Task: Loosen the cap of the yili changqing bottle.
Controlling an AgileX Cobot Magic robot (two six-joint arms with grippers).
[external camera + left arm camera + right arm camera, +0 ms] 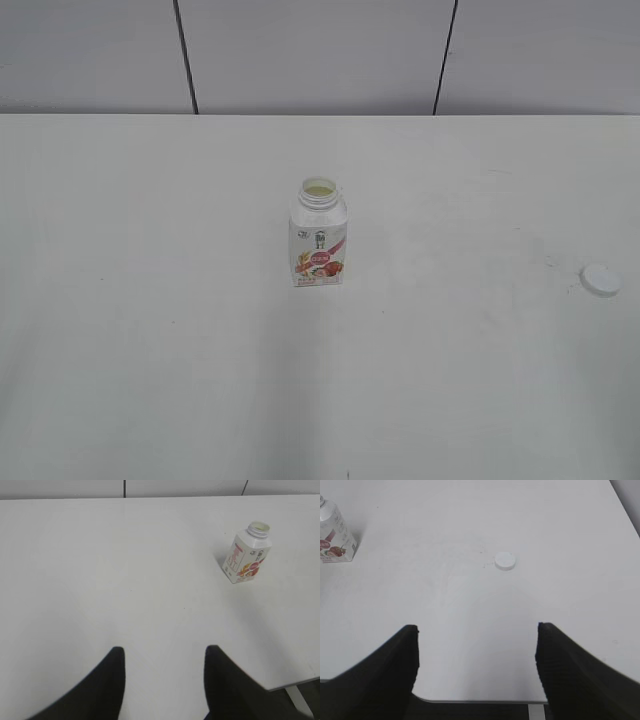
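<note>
Bottle [319,245] stands uncapped mid-counter, cap [601,280] far right; light, tippy, grip its squarish body; right pincer wide, left half open, both empty.

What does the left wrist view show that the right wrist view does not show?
Only the left wrist view shows the bottle's open neck and the open left gripper. Only the right wrist view shows the cap lying alone on the table, and the open right gripper. Both show the yili changqing bottle and the white table.
</note>
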